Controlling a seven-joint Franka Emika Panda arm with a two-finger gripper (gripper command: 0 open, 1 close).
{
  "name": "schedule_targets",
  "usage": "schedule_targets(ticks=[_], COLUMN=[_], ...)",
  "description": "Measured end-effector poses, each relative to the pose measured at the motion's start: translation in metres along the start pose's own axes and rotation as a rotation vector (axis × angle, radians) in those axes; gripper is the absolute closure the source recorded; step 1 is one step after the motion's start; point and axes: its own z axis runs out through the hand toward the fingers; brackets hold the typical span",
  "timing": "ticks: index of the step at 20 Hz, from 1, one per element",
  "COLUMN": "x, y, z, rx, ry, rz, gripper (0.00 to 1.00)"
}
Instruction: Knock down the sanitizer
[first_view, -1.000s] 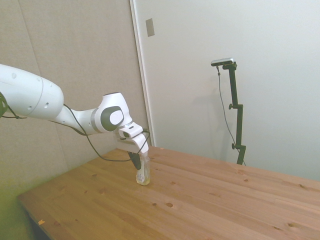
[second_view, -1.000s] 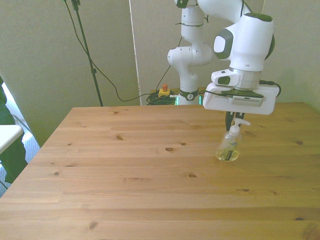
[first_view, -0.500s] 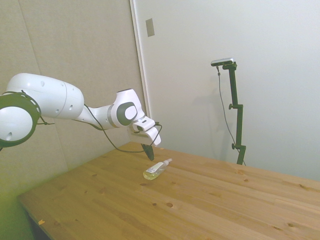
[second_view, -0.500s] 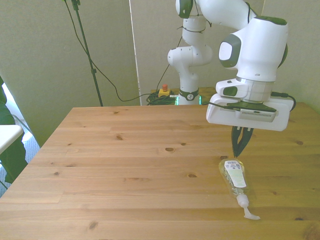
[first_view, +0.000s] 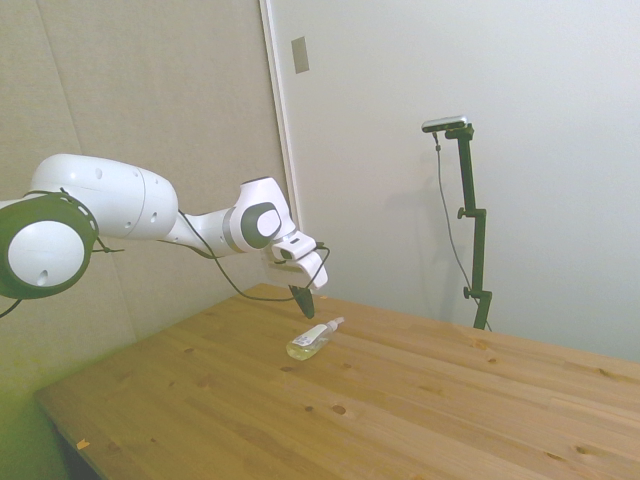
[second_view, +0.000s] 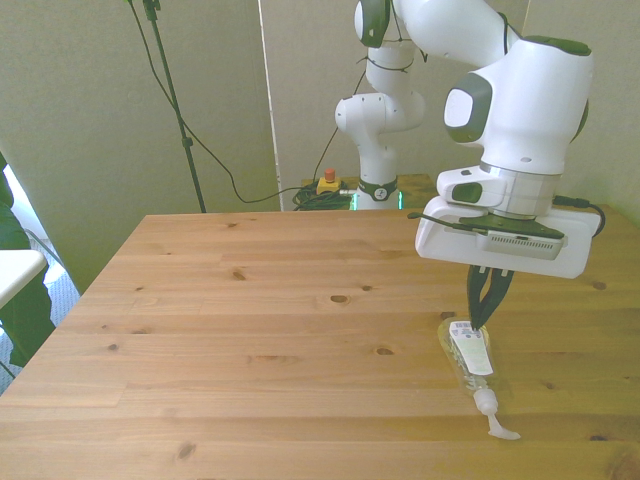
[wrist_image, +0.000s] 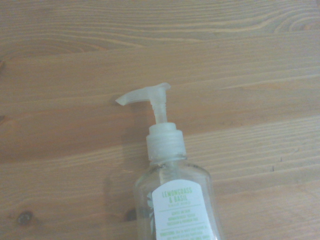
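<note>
A wooden desk (second_view: 250, 340) fills the lower part of the front view, its planks running side to side with dark knots scattered over them. Nearest the camera, toward the front view's right, the sanitizer (second_view: 471, 360) lies flat on its side on the desk. It is a slim clear bottle with a white label facing up, and its white pump top (second_view: 493, 417) points toward the near edge of the desk. The close wrist view shows the same bottle (wrist_image: 175, 200) resting on the wood grain, pump spout turned sideways, with green lettering on the label.

Right over the bottle, the pincer (second_view: 484, 312) hangs above the desk, pointing down. Its two dark fingers are drawn together at the tips with nothing between them, so it is clenched and empty. Its tips sit a little above the bottle, not touching it. In the side view the pincer (first_view: 305, 305) hovers just above the lying sanitizer (first_view: 312, 339).

Above the pincer is the arm's broad white wrist block, and farther back the white arm (second_view: 420, 60) rises to its base beyond the desk's far edge. Behind it stand pale walls, and black cables trail down.
</note>
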Motion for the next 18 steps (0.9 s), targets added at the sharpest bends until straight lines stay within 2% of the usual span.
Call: schedule_targets(ticks=[10,18], x=[-0.036,-0.065], y=[0.062,0.113], z=[-0.041,-0.059], rx=[-0.012,-0.023], ry=[-0.029,-0.064], rz=[-0.049,-0.074], gripper=[0.0,0.0])
